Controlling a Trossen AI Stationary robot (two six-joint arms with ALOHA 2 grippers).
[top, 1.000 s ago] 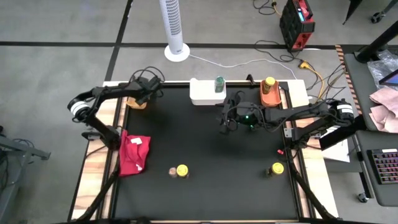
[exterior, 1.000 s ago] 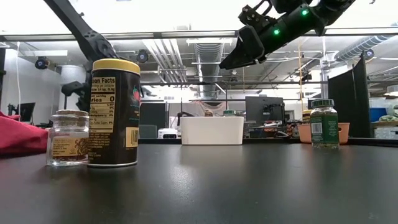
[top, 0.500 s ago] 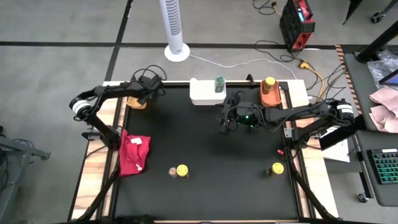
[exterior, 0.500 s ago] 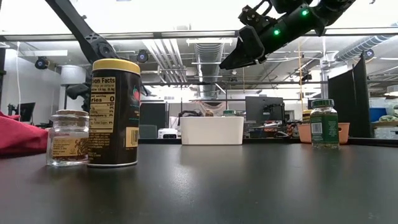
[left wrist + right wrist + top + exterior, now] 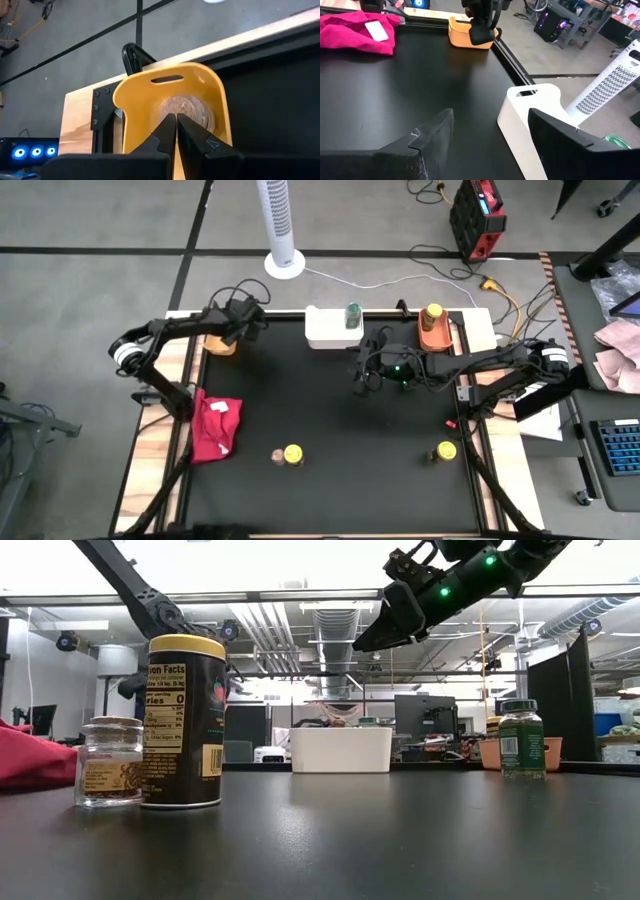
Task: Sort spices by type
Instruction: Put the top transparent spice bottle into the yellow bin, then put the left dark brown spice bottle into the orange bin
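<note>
My left gripper (image 5: 176, 121) is shut and hovers over the yellow tray (image 5: 221, 342), (image 5: 135, 107) at the far left corner. A brown-lidded jar (image 5: 183, 108) stands in that tray. My right gripper (image 5: 362, 376), (image 5: 492, 145) is open, raised above mid-table near the white tray (image 5: 330, 330), (image 5: 522, 117). A green-lidded jar (image 5: 352, 314) stands in the white tray, and a yellow-lidded jar (image 5: 432, 313) in the orange tray (image 5: 436, 337). On the table stand a yellow-lidded jar (image 5: 293, 454), (image 5: 185, 720), a small glass jar (image 5: 277, 455), (image 5: 108, 762) and another yellow-lidded jar (image 5: 446, 451).
A red cloth (image 5: 215, 428), (image 5: 357, 25) lies at the table's left edge. A green-lidded jar (image 5: 522, 737) stands to the right in the low view. A small red thing (image 5: 451, 423) lies near the right edge. A white tower fan (image 5: 280, 225) stands beyond the far edge.
My left gripper has shifted a little toward the table's right above the yellow tray and has stayed shut. My right gripper and the jars have kept still.
</note>
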